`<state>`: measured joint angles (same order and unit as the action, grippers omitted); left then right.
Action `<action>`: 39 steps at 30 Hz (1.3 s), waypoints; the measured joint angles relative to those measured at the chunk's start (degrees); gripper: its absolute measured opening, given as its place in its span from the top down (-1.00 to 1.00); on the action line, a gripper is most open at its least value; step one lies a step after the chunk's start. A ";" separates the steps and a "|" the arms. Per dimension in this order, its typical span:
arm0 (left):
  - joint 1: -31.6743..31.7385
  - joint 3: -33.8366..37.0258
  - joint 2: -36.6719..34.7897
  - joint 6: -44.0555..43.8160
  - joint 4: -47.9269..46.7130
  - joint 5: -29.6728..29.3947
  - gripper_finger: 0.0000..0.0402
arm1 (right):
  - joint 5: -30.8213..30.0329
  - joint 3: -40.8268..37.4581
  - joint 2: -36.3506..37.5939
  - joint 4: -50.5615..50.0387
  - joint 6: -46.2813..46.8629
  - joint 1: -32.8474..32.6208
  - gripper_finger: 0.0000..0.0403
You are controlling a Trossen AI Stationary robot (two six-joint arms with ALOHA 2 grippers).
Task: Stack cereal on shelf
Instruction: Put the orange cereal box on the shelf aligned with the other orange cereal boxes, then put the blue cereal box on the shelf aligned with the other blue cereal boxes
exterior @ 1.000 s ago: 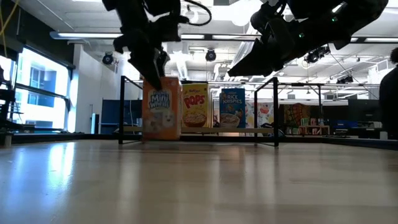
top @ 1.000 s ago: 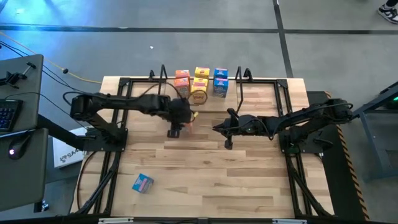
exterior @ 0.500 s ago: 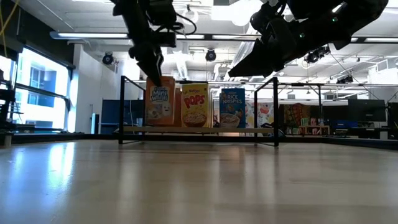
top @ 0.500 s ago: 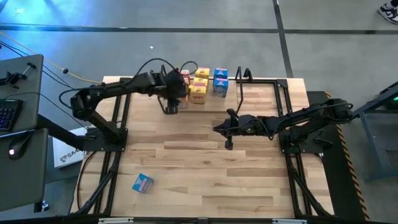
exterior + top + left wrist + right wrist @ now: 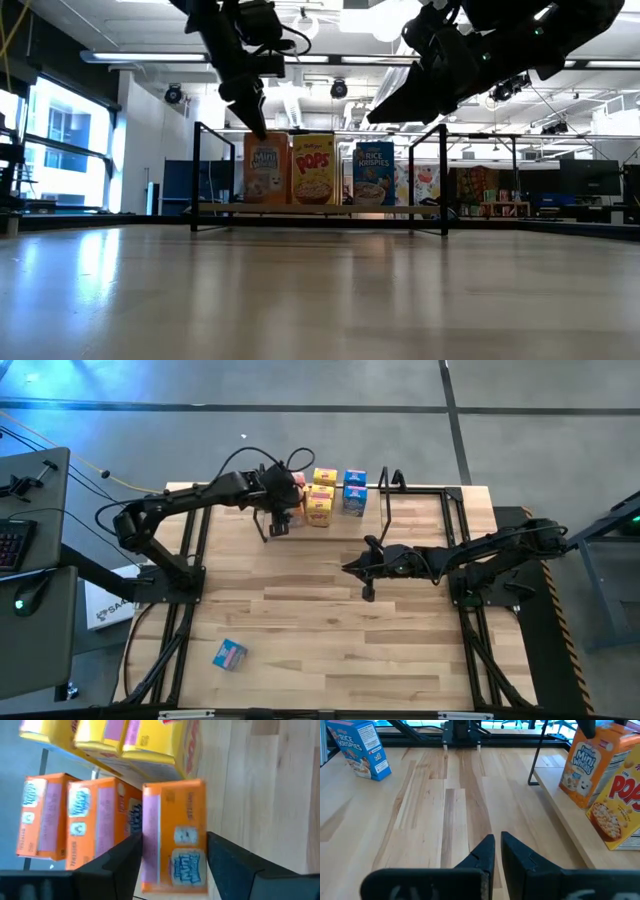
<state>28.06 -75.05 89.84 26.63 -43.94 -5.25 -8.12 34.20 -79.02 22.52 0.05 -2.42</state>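
Shelf (image 5: 320, 209): low rack with a light board and black wire uprights, standing at the far edge of the desk (image 5: 330, 630), between the two arms' bases.
Orange box (image 5: 175, 840): Mini-Wheats cereal, upright on the shelf board at the left end of the front row, touching or just beside the yellow Pops box (image 5: 314, 170).
Left gripper (image 5: 277, 525): above the left end of the shelf, pointed down over the orange box.
Left jaws: parted, one finger (image 5: 115, 862) on each side of the orange box's top; no clear gap shows on either side in the left wrist view, but the box stands on the board rather than hanging in a grip.
Other orange boxes (image 5: 65, 815): two more in a row behind the front one, seen in the left wrist view.
Blue box on shelf (image 5: 375, 174): Rice Krispies, upright, apart from the Pops box, toward the right upright.
Loose blue box (image 5: 229, 654): Rice Krispies, alone on the desk near its front left corner, well apart from the shelf.
Right gripper (image 5: 495, 850): low over the middle of the desk, well clear of the shelf.
Right jaws: closed together, nothing between them.
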 joint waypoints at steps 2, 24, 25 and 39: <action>0.08 -0.02 -0.04 0.02 0.18 -0.02 -0.06 | 0.08 0.00 0.00 0.00 0.00 0.00 0.91; -3.05 -0.07 -2.43 7.03 1.53 -12.03 -0.10 | 0.18 0.00 0.00 0.00 0.00 0.00 0.91; -3.38 -0.07 -2.92 6.59 1.52 -12.03 -0.10 | 0.20 0.00 0.00 -0.02 -0.02 0.00 0.91; -14.61 8.11 -9.34 -11.36 1.56 -2.35 0.32 | 0.95 -5.20 -3.51 19.58 -4.56 0.00 0.94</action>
<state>13.45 -66.93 80.50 15.27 -42.38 -7.60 -7.18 28.99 -82.54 42.10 -4.51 -2.42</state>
